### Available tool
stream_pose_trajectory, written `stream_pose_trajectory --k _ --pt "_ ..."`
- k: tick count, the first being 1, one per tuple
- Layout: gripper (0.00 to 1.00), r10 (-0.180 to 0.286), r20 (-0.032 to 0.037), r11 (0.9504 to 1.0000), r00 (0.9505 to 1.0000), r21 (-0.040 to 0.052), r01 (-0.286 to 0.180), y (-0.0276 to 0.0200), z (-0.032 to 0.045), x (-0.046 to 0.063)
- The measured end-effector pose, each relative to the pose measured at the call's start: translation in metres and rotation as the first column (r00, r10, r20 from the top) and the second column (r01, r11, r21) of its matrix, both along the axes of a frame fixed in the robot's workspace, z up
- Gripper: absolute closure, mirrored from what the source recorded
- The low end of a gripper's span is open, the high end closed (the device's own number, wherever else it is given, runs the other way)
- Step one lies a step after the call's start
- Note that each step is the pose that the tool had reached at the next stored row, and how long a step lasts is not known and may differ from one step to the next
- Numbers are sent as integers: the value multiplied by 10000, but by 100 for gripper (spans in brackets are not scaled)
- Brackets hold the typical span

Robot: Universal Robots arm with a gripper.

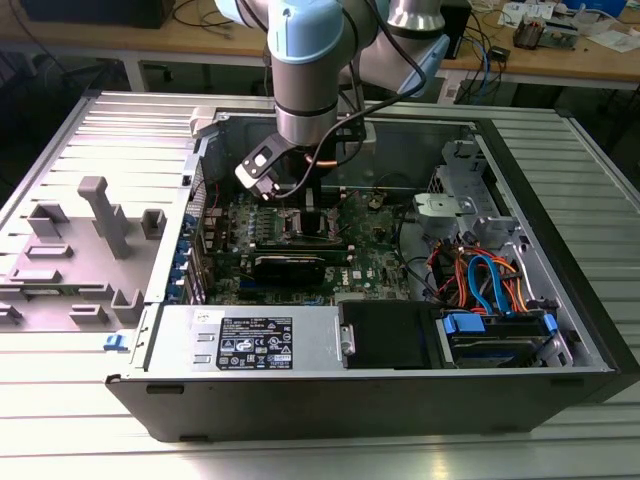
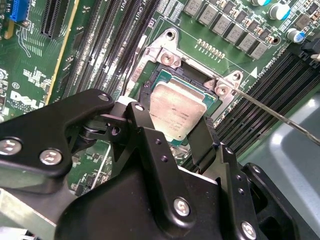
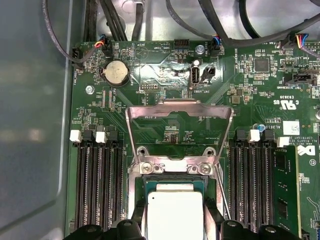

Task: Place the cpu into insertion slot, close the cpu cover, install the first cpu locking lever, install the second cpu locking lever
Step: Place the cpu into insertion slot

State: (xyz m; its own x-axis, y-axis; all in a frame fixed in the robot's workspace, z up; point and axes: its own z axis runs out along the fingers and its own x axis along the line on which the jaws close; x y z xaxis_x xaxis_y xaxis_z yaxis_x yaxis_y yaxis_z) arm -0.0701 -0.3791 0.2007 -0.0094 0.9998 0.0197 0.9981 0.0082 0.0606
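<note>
— One cpu (image 3: pixel 175 212)? Where is it, and which way does it face?
— One, yes. I see it lying flat in the socket (image 2: pixel 167 59), metal top up, its edges square to the socket frame. It's square, so it has no long axis.
— Fingers?
— Two fingers (image 2: pixel 142 130) of my gripper (image 2: pixel 170 125) press against opposite edges of the cpu, pinching it.
— Cover?
— One cover (image 3: pixel 180 104), raised off the socket and tilted away from the gripper. The board (image 3: pixel 170 131) shows through its window.
— Levers?
— I count one thin lever (image 2: pixel 280 115) in the second wrist view, slanting out from a socket corner over the memory slots.
— And the arm?
— It reaches straight down into the open case (image 1: pixel 350 400).
</note>
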Motion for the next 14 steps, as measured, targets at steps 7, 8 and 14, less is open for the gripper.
stream_pose_trajectory --k 7,8,14 --pt "46 -11 0 10000 10000 -1 11 0 -11 0" --pt "46 -12 0 10000 10000 0 12 0 -13 0" --pt "46 -28 1 10000 10000 0 28 -3 10 0"
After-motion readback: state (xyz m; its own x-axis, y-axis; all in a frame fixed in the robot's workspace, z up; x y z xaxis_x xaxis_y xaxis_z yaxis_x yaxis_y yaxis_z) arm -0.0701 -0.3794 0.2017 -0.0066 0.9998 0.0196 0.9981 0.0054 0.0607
